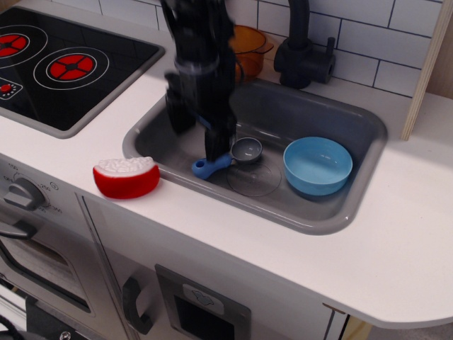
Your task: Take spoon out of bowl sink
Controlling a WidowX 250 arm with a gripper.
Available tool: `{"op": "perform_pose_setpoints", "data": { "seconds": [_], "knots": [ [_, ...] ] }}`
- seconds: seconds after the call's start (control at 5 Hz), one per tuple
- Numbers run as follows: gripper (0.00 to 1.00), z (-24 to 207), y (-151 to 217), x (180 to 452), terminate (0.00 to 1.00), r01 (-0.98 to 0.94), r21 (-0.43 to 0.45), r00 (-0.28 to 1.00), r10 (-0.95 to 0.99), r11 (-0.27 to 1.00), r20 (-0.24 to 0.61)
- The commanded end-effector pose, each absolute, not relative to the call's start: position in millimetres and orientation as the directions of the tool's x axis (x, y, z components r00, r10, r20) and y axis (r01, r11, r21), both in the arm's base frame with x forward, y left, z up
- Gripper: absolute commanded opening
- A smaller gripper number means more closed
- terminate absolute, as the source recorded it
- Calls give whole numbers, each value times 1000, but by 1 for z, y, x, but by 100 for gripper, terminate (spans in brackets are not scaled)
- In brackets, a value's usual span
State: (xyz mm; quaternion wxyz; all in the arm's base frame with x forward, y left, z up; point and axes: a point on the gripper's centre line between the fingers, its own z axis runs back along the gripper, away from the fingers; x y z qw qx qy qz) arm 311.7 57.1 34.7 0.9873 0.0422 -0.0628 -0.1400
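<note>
My gripper (199, 139) hangs open and empty (slightly blurred) above the spoon (228, 159), which lies on the sink (340, 117) floor left of the bowl (318, 165).

Spoon, bowl and sink: three toy kitchen items.

Spoon (228, 159): short blue handle, round grey metallic scoop; lies flat on the sink floor, handle toward the front-left, scoop facing up just beside the moulded drain circle, outside the bowl. Bowl (318, 165): plain light-blue plastic, round, upright, standing at the right end of the basin, apart from the spoon. Sink (318, 219): grey rectangular basin with rounded corners, set into the white desk.
</note>
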Motion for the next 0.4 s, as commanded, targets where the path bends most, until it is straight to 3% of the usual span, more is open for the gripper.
{"op": "perform_pose_setpoints", "data": {
  "seconds": [0.0,0.2],
  "knots": [
    [100,75,66,315,0,220,113,946,-240,969,219],
    [100,75,66,315,100,220,113,946,-240,969,219]
  ]
}}
